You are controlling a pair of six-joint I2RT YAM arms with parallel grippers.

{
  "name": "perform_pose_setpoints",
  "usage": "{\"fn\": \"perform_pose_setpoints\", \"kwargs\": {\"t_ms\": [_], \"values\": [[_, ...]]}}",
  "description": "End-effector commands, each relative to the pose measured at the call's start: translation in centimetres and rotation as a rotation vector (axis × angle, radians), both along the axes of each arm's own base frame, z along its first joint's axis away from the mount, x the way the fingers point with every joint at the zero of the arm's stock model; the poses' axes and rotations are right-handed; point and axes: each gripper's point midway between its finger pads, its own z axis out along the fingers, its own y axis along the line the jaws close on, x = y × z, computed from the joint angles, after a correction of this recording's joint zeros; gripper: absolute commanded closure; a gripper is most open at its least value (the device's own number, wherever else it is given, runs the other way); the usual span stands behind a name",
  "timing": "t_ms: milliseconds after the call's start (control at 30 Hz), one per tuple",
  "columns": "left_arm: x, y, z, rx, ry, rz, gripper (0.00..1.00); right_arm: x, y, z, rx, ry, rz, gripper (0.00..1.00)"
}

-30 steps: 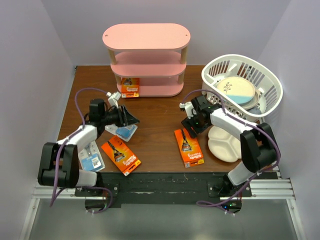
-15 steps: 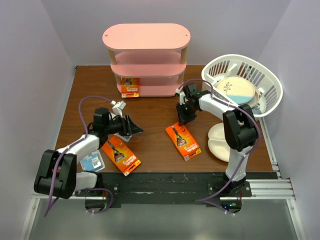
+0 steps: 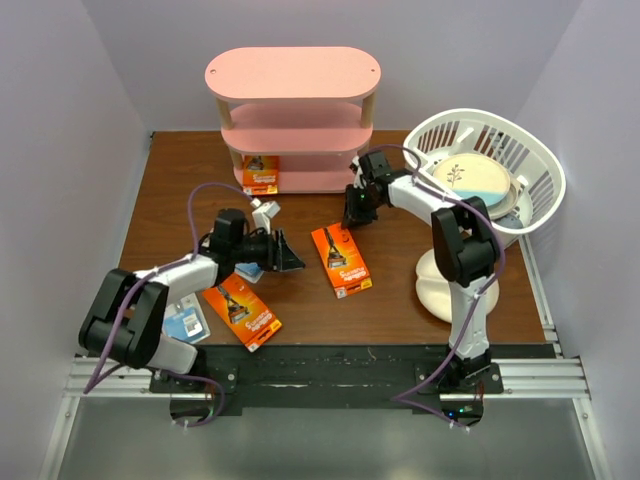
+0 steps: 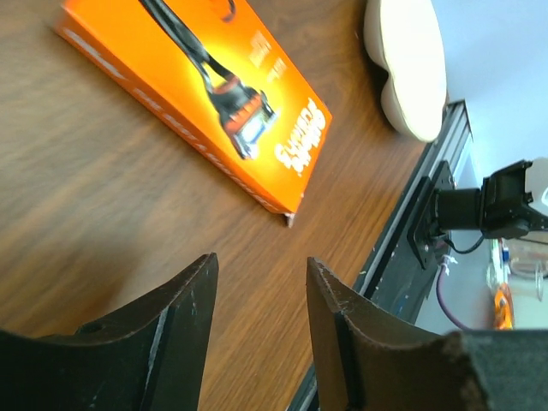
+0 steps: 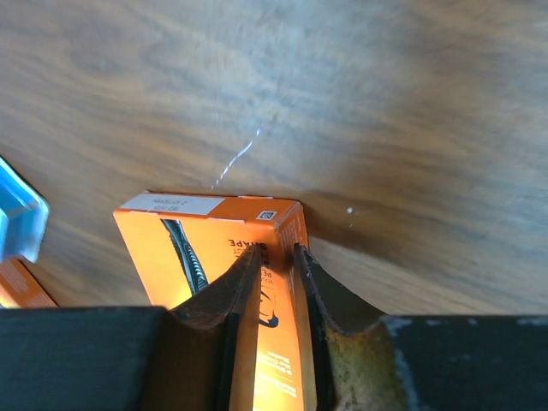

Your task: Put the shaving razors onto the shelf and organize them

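The pink shelf (image 3: 292, 72) stands at the back centre, with one orange razor pack (image 3: 260, 174) on its bottom tier. My right gripper (image 3: 353, 217) (image 5: 276, 253) is shut on the edge of a second orange pack (image 3: 340, 259) (image 5: 205, 235), in front of the shelf. My left gripper (image 3: 290, 258) (image 4: 261, 261) is open and empty, low over the table, facing that pack (image 4: 214, 86). A third orange pack (image 3: 241, 311) lies front left. One white-and-blue blister pack (image 3: 186, 325) lies by the left edge. Another (image 3: 249, 270) is partly hidden under my left arm.
A white slatted basket (image 3: 520, 150) holding a round plate stands at the back right. A white divided plate (image 3: 445, 290) (image 4: 408, 60) lies front right beside the right arm. The table's front edge and a metal rail run along the bottom.
My right gripper has moved the orange pack left and back toward the shelf. My left gripper has moved right toward the table's middle, staying open.
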Motion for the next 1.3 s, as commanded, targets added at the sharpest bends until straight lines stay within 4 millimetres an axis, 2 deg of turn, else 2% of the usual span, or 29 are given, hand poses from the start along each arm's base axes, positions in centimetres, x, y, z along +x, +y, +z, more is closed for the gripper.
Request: {"fn": "perform_pose_setpoints", "kwargs": {"t_ms": [0,33,67,100,133,167,200,233,267,367,433,500,700,833,1067,1133,1267], "values": [[0.0,-2.8,0.4,-0.015,-0.030,-0.061,0.48,2.1,-1.7,1.6,0.018,-0.058,-0.103,0.67],[-0.3,-3.4,0.4,-0.029,-0.017,-0.063,0.47,1.0,-2.1,1.4,0.032,-0.033,-0.100,0.51],[-1.0,-4.2,0.1,-0.032,-0.005,-0.077,0.46,0.6,-2.2,2.8,0.059,-0.058,-0.096,0.45],[-1.0,-5.0,0.3,-0.059,-0.027,-0.084,0.44,0.2,-2.8,3.3,0.074,-0.059,-0.102,0.38],[-1.8,-5.2,-0.3,-0.072,0.011,-0.078,0.41,-1.4,-3.3,2.4,0.076,-0.024,-0.095,0.33],[-2.3,-5.8,-0.5,-0.074,0.008,-0.081,0.38,-1.9,-3.5,4.0,0.112,-0.051,-0.085,0.31],[-2.1,-6.2,-0.3,-0.089,-0.022,-0.076,0.37,-2.6,-3.7,4.0,0.122,-0.043,-0.081,0.30],[-2.6,-6.2,-0.9,-0.091,-0.008,-0.064,0.37,-4.2,-4.1,2.9,0.117,-0.006,-0.080,0.28],[-2.4,-6.4,-1.0,-0.091,-0.022,-0.040,0.36,-4.8,-3.9,3.8,0.145,-0.025,-0.067,0.28],[-2.3,-7.3,-1.7,-0.101,-0.021,-0.019,0.35,-7.2,-3.9,2.6,0.178,0.026,-0.075,0.27],[-2.8,-7.7,-2.9,-0.084,0.018,-0.025,0.35,-8.8,-3.8,1.6,0.206,0.083,-0.099,0.27],[-3.2,-7.7,-4.0,-0.069,0.048,-0.026,0.35,-9.6,-3.7,0.9,0.221,0.107,-0.108,0.27],[-3.8,-8.2,-5.7,-0.066,0.092,-0.028,0.36,-10.2,-3.3,-0.6,0.248,0.167,-0.153,0.29],[-4.7,-8.6,-6.5,-0.042,0.117,-0.047,0.37,-11.4,-3.3,-1.6,0.246,0.248,-0.185,0.31],[-5.6,-7.4,-7.0,-0.008,0.137,-0.001,0.36,-14.1,-3.4,-2.4,0.229,0.296,-0.197,0.32],[-6.0,-7.8,-7.1,-0.011,0.142,-0.011,0.35,-15.1,-3.3,-2.6,0.223,0.313,-0.192,0.32],[-7.2,-9.1,-7.3,-0.015,0.156,-0.056,0.34,-15.7,-3.2,-2.6,0.218,0.325,-0.199,0.32]]}}
